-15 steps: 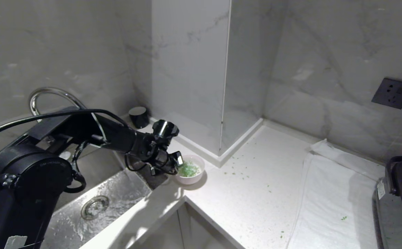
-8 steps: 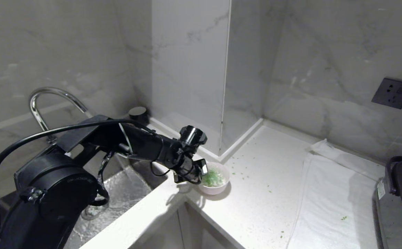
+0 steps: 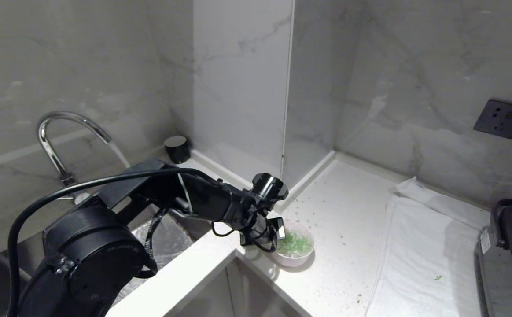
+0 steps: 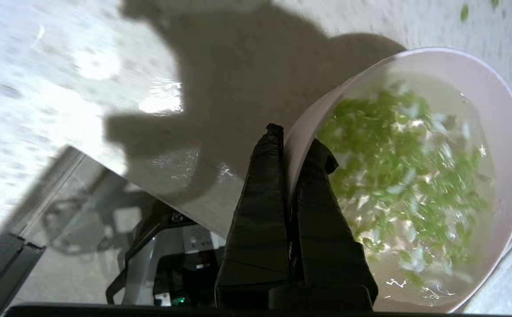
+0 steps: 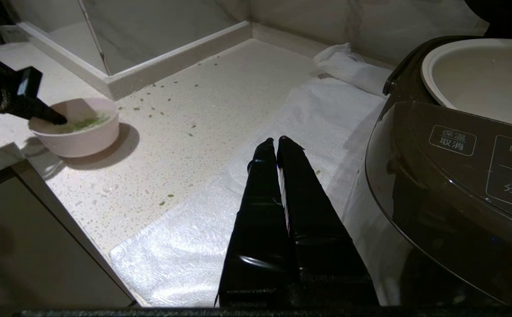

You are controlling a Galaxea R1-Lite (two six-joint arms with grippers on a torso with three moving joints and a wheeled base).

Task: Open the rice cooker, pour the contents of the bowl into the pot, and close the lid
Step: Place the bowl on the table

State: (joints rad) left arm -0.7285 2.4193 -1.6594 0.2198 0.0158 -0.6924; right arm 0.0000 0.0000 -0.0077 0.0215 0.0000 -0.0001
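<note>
Left claw (image 4: 289,141) astride bowl (image 4: 498,110) rim — wrist-view detail

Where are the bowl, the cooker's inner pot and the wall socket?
bowl (image 5: 84,141): right wrist view, pink outer wall.
pot (image 5: 476,83): right wrist view, cream inside.
wall socket (image 3: 501,118): head view, dark faceplate.

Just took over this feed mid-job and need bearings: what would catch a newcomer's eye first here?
The left gripper, clamped on the rim of the pink bowl of green bits in water, near the counter's inner corner beside the sink. At far right the rice cooker stands open, its white pot exposed. The right gripper hangs shut above the white towel.
</note>
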